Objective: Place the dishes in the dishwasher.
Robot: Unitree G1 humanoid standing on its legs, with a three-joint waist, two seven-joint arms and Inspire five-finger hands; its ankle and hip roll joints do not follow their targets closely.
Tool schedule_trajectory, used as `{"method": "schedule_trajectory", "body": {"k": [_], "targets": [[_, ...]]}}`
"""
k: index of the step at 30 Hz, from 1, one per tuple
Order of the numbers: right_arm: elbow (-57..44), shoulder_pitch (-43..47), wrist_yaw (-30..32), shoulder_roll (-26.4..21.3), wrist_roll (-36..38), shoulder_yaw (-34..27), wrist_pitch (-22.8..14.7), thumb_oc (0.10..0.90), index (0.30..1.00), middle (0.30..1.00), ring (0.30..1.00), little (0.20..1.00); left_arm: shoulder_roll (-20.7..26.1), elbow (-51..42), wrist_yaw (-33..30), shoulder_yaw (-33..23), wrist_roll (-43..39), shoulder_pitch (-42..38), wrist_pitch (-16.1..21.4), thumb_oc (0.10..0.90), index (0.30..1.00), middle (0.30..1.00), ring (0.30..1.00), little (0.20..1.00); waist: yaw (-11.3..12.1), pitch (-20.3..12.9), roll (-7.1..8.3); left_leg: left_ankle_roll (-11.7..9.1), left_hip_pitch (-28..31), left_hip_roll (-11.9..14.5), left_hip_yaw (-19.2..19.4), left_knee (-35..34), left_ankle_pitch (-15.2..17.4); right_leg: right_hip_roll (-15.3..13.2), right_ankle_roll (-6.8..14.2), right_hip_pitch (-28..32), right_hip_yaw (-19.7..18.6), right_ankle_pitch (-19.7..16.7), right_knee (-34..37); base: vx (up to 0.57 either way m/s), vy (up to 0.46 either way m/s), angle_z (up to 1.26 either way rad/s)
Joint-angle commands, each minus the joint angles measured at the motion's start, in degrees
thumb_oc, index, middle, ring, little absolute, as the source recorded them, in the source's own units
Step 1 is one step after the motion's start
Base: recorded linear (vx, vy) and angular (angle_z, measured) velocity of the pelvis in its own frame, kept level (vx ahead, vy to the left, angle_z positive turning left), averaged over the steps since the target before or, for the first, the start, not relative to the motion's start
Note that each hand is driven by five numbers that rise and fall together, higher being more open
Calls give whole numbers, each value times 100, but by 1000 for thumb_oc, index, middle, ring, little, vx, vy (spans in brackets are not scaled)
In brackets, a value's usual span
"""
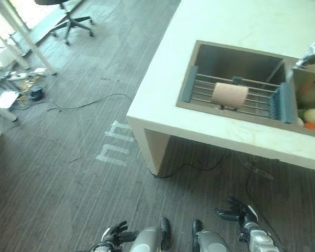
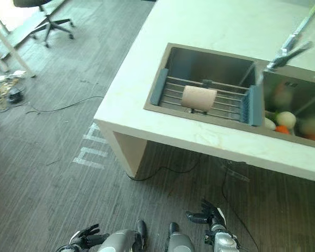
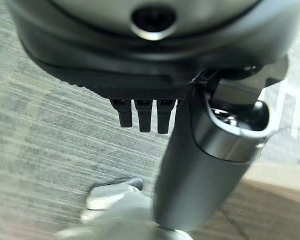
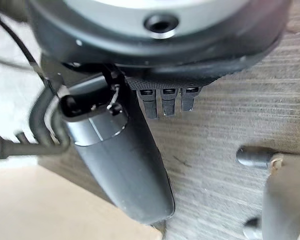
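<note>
A beige cup (image 1: 230, 94) lies on its side on a wire rack (image 1: 199, 88) that spans the left basin of a steel sink (image 1: 236, 59) set in a white counter (image 1: 226, 21). The right basin holds several round items, one pale and one orange (image 1: 313, 117). My left hand (image 1: 114, 234) hangs low by my side, far below the counter, with relaxed fingers (image 3: 142, 116) and nothing in it. Lower right, my right hand (image 1: 240, 214) hangs the same way, its fingers (image 4: 162, 102) straight over the floor and holding nothing.
A faucet (image 2: 291, 44) stands behind the sink between the basins. The counter's front corner (image 1: 139, 118) juts toward me over a grey wood-look floor with white tape marks (image 1: 115, 146). An office chair (image 1: 68, 21), white table legs (image 1: 21, 39) and floor clutter (image 1: 18, 89) sit at far left.
</note>
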State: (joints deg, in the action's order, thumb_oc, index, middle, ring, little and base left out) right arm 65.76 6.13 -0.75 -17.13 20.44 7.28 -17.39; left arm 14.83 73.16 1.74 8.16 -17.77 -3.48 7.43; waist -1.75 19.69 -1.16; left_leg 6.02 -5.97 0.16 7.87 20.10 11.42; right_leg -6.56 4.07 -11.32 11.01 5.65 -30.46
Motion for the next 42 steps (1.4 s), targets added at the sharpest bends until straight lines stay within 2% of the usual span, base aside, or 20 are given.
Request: {"method": "schedule_trajectory", "body": {"k": [1, 3, 7, 9, 10, 12, 14, 16, 18, 19, 21, 24, 28, 29, 31, 32, 35, 37, 40, 42], "targets": [[-72, -55, -134, -320, -37, -137, -308, 800, 900, 900, 900, 900, -242, -204, -126, 11, -216, 211, 4, 800, 900, 900, 900, 900, 51, -29, -302, -92, 327, -187, -516, -291, 517, -141, 79, 465, 313, 247, 843, 47, -308, -30], [16, -9, -221, -304, -83, -121, -250, 800, 900, 900, 900, 900, -186, -241, -143, -131, -390, 218, 81, 800, 900, 900, 900, 900, 46, 32, -276, -155, 460, -45, -407, -291, 681, -295, 206, 276, 205, -115, 1327, 73, -473, -35], [189, 47, -295, -265, -18, -67, -199, 800, 900, 900, 900, 900, -234, -270, -197, -233, -789, 234, 62, 800, 900, 900, 900, 900, 69, -92, -226, -338, 480, 189, -286, -291, 638, -204, 135, 328, 235, 259, 1327, 125, -476, -33], [212, 121, -279, -241, -287, 21, -72, 800, 900, 900, 900, 900, -328, -336, -239, -242, -692, 218, 168, 800, 900, 900, 900, 900, 46, -162, -151, -502, 603, 419, -190, -291, 482, 17, -163, 559, 219, 620, 1327, 166, -530, -4], [217, 125, -276, -242, -268, 23, -65, 800, 900, 900, 900, 900, -331, -335, -237, -238, -697, 213, 171, 800, 900, 900, 900, 900, 47, -158, -139, -503, 609, 421, -184, -291, 466, 18, -174, 574, 211, 630, 1327, 93, -362, -2], [278, 124, -312, -288, -113, 6, 22, 800, 900, 900, 900, 900, -381, -331, -156, -192, -762, 145, 309, 800, 900, 900, 900, 900, 78, -99, 37, -514, 580, 355, -128, -157, 111, 10, -315, 754, 103, 750, 1327, 75, -312, 10], [308, 60, -359, -301, -261, -10, 85, 800, 900, 900, 900, 900, -427, -379, -153, -170, -699, 109, 403, 800, 900, 900, 900, 900, 81, -53, 47, -516, 329, 282, -132, 269, 29, 53, -383, 842, 110, 802, 1327, 86, -214, 13], [386, -15, -390, -320, -291, -21, 275, 800, 900, 900, 900, 900, -457, -430, -146, -161, -765, 111, 347, 800, 900, 900, 900, 900, 152, -28, -6, -465, 310, -64, -444, -117, 51, 136, -378, 889, 39, 812, 1327, 156, -48, -3], [466, -49, -408, -319, -312, -33, 381, 800, 900, 900, 900, 900, -469, -407, -152, -219, -759, 140, 319, 800, 900, 900, 900, 900, 161, -61, -142, -467, 183, -144, -781, -291, 102, 315, -365, 851, -6, 817, 1327, 151, 78, -9], [510, -69, -417, -347, -339, -51, 468, 800, 900, 900, 900, 900, -449, -387, -128, -232, -727, 151, 298, 800, 900, 900, 900, 900, 141, -41, -280, -569, -85, -124, -1060, -291, 39, 490, -379, 838, -18, 848, 1327, 131, 117, -14], [595, -92, -401, -380, -357, -38, 535, 800, 900, 900, 900, 900, -456, -307, -102, -233, -729, 138, 241, 800, 900, 900, 900, 900, 178, 53, -342, -755, -560, -208, -1112, -291, -298, 584, -387, 914, -67, 912, 1327, 153, 164, -11], [689, -43, -319, -359, -162, -117, 513, 800, 900, 900, 900, 900, -496, -220, -161, -291, -527, 159, -10, 800, 900, 900, 900, 900, 313, 61, -313, -675, -775, -248, -1019, -291, -342, 489, -366, 965, -7, 986, 1327, 168, 256, -23], [522, -15, -415, -264, -92, -294, 394, 800, 900, 900, 900, 900, -423, -65, -276, -333, -488, 254, -63, 800, 900, 900, 900, 900, 390, -79, -345, -493, -471, -207, -979, -291, -33, 399, -310, 1132, 380, 990, 1327, 232, 243, -90], [499, -6, -363, -229, -111, -294, 358, 800, 900, 900, 900, 900, -317, -6, -218, -371, -618, 245, -51, 800, 900, 900, 900, 900, 393, -112, -362, -365, -286, -191, -895, -291, 122, 359, -292, 1122, 516, 998, 1092, 262, 242, -100], [492, -27, -349, -216, 4, -375, 314, 800, 900, 900, 900, 900, -235, 9, -160, -330, -596, 205, 86, 800, 900, 900, 900, 900, 333, -104, -345, -160, -197, -310, -913, -291, 250, 260, -184, 726, 383, 855, 169, 172, 133, -67], [494, -19, -378, -230, 42, -410, 328, 800, 900, 900, 900, 900, -224, -6, -207, -288, -710, 162, 114, 800, 900, 900, 900, 900, 296, -89, -355, -142, -187, -316, -962, -291, 270, 200, -166, 651, 320, 813, 334, 89, -21, -28], [558, 17, -456, -248, -267, -435, 377, 800, 900, 900, 900, 900, -179, -87, -316, -321, -742, 138, 148, 800, 900, 900, 900, 900, 281, -57, -382, -234, -172, -170, -892, -291, 277, 147, -86, 746, 293, 576, 1294, 34, -126, 10], [628, 18, -418, -228, -265, -405, 376, 800, 900, 900, 900, 900, -161, -115, -375, -347, -860, 138, 82, 800, 900, 900, 900, 900, 296, -58, -334, -268, -190, -148, -832, -291, 264, 93, -67, 678, 256, 579, 1327, 22, -167, 2], [724, 11, -637, -219, 352, -441, 369, 800, 900, 900, 900, 900, -152, -86, -333, -400, -686, 164, 63, 800, 900, 900, 900, 900, 329, -142, -220, -394, -318, -60, -674, -291, 217, 51, -29, 548, 210, 666, 1327, -5, -148, 4], [720, 38, -672, -260, 191, -481, 534, 800, 900, 900, 900, 900, -192, -90, -368, -358, -794, 123, 66, 800, 900, 900, 900, 900, 319, -168, -177, -498, -447, 22, -568, -291, 174, 32, -33, 437, 190, 714, 1327, -70, -114, -5]]}}
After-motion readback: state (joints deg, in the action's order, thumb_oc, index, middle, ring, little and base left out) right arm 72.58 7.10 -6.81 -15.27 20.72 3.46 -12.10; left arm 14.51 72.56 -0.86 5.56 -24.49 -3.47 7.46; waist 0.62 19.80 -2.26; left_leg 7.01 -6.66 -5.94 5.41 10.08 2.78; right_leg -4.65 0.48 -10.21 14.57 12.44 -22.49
